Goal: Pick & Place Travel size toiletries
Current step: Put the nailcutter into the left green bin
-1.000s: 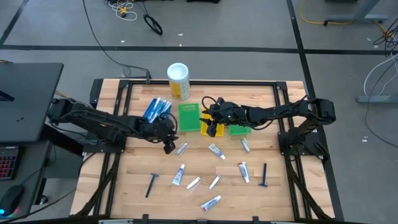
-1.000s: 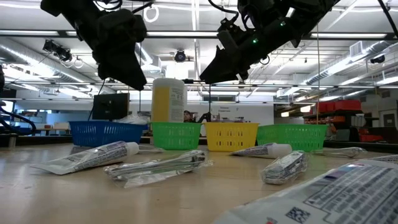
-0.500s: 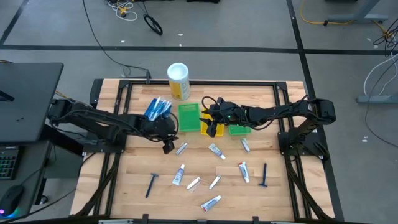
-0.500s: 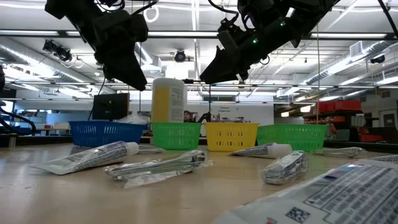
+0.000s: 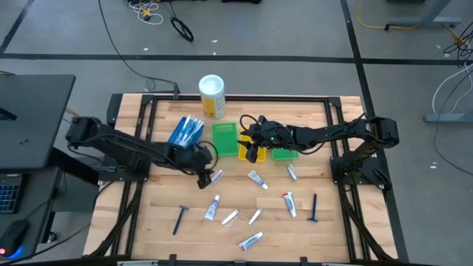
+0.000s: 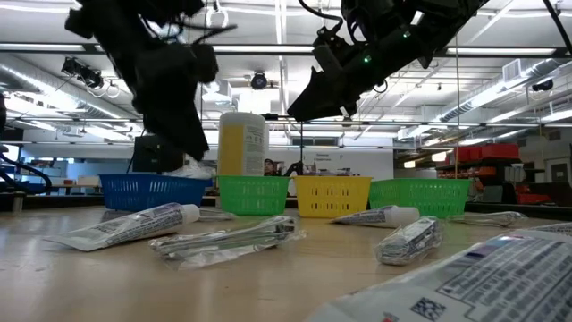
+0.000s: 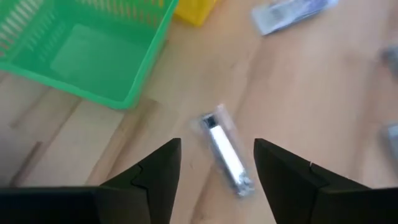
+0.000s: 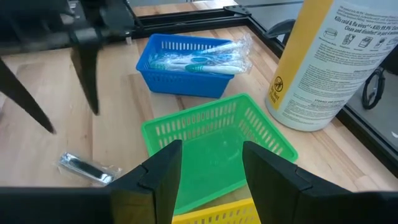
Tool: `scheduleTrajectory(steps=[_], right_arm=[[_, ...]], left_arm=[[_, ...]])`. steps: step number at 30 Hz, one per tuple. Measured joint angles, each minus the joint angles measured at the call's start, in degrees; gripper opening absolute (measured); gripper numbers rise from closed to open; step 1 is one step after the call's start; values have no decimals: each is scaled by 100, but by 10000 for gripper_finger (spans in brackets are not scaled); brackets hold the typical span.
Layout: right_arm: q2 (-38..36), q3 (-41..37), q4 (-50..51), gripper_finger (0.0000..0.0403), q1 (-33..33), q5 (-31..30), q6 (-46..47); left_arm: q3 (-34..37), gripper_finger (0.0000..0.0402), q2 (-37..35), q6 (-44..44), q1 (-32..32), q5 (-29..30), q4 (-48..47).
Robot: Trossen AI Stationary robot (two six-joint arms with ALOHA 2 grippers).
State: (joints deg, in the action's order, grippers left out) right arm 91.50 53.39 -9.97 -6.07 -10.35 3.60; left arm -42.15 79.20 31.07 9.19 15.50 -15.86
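Note:
The travel size toiletries lie scattered on the wooden table: a silver wrapped tube (image 5: pixel 216 176), white tubes (image 5: pixel 256 179) (image 5: pixel 290 203) and dark blue razors (image 5: pixel 314 208) (image 5: pixel 180 219). My left gripper (image 5: pixel 205 179) hangs open just above the silver tube (image 7: pixel 225 155). One finger stands on either side of it, clear of it. The tube lies flat on the wood. My right gripper (image 5: pixel 251 151) waits open and empty over the yellow bin (image 5: pixel 244 148), its fingers (image 8: pixel 165 177) apart.
A blue bin (image 5: pixel 186 131) holding toothbrushes, a green bin (image 5: pixel 225 139) and a second green bin (image 5: pixel 284 154) stand in a row at mid-table. A tall white-and-yellow canister (image 5: pixel 212 96) stands behind them. More tubes (image 5: pixel 251 240) lie toward the near edge.
My left gripper has sunk toward the table and shifted a little toward the near edge. It now stands over the silver tube. The right arm and the toiletries have kept still.

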Motion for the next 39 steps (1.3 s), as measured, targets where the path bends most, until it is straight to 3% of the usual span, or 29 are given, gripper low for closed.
scheduleTrajectory(steps=[8,30,34,39], right_arm=[[0,0,84,180,-2,0,0],[0,0,81,180,-2,0,0],[0,0,78,180,-2,0,0],[0,0,78,180,-2,0,0]], left_arm=[[-35,211,691,324,22,-204,729],[-39,209,1685,606,159,-223,793],[-35,182,1691,610,159,-196,771],[-31,109,1696,579,152,-132,701]])
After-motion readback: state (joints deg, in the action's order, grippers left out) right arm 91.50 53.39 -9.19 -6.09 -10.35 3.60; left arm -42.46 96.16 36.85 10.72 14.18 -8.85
